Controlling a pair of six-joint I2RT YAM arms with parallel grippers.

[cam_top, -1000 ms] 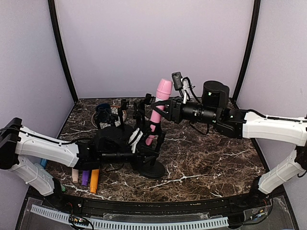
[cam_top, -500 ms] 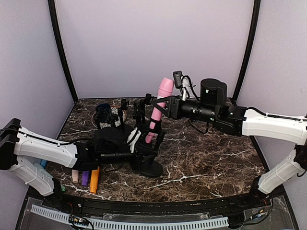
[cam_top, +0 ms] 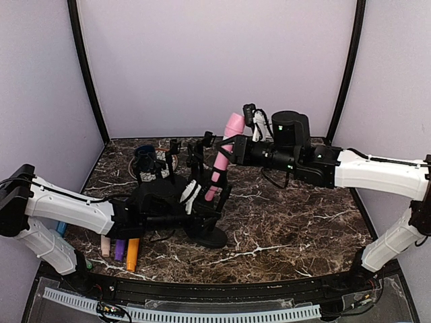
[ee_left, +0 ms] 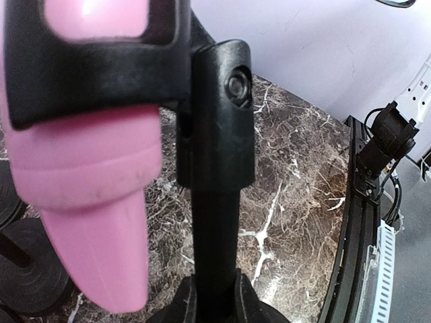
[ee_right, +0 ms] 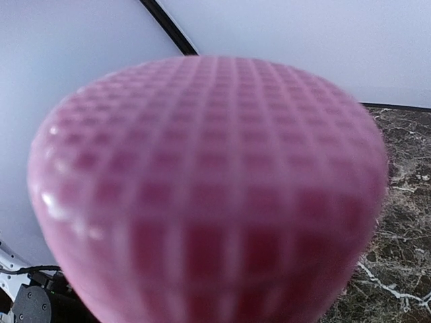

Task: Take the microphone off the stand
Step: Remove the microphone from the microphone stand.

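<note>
Pink microphone [cam_top: 233,125] still seated in the clip [ee_left: 101,60] of the black stand [cam_top: 207,235], near the middle of the marble table [cam_top: 296,222]; tilted, mesh head up and toward the back, narrow tail hanging below the clip just beside the pole [ee_left: 214,222]; clip wrapped around the pink body, so not yet free. Right gripper [cam_top: 225,151] reaching in from the right, fingers narrowed onto the microphone's body just under the head; fingers themselves hidden in the right wrist view, filled by the blurred pink head [ee_right: 209,195]. Left gripper [cam_top: 202,207] partway up the stand, fingers [ee_left: 248,304] pressed tight against the pole well above the round base. Left forearm lying across the table in front of the stand, hiding part of the base from above. Behind the stand, near the back wall: a dark blue cup [cam_top: 144,156] and a cluster of small black holders [cam_top: 174,151], close to the clip and the left wrist. At the near left, partly under the left arm: three markers [cam_top: 121,250], beige, purple and orange, side by side. Right half of the table bare marble under the right arm.
</note>
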